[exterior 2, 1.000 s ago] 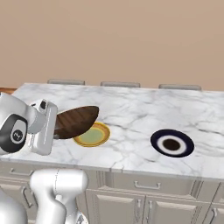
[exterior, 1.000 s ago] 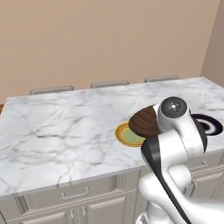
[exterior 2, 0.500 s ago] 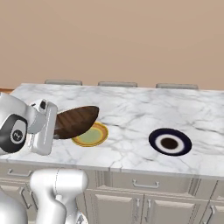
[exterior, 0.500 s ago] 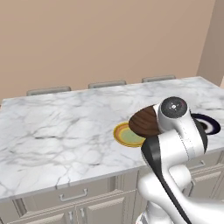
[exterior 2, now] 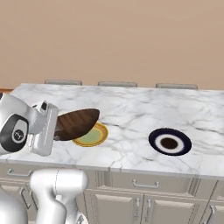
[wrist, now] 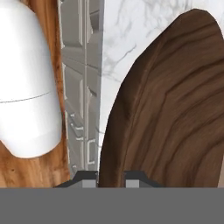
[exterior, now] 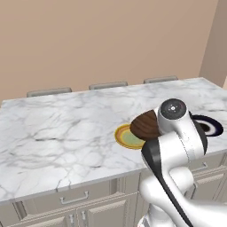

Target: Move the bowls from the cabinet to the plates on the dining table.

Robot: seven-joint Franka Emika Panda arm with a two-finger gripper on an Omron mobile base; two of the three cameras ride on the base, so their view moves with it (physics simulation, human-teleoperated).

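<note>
Hand view: end effector (wrist: 111, 176) pinches wood-grained brown bowl (wrist: 175, 109).

bare marble dining table (exterior: 57, 133) left of yellow plate (exterior: 123, 137), unobstructed

Three chair backs (exterior 2: 117, 84) along the far edge of the dining table (exterior 2: 144, 109), behind it. On the tabletop, near the front edge, two plates side by side and well apart: yellow plate (exterior 2: 92, 137) to the left, dark-rimmed plate (exterior 2: 169, 141) to the right. Wooden bowl (exterior 2: 77, 123) tilted on edge above the near left part of the yellow plate, overlapping it in both base views, its rim between the fingers of the gripper (wrist: 110, 176) at the table's front edge. Drawer fronts (exterior: 71, 200) below the tabletop, facing the robot
</note>
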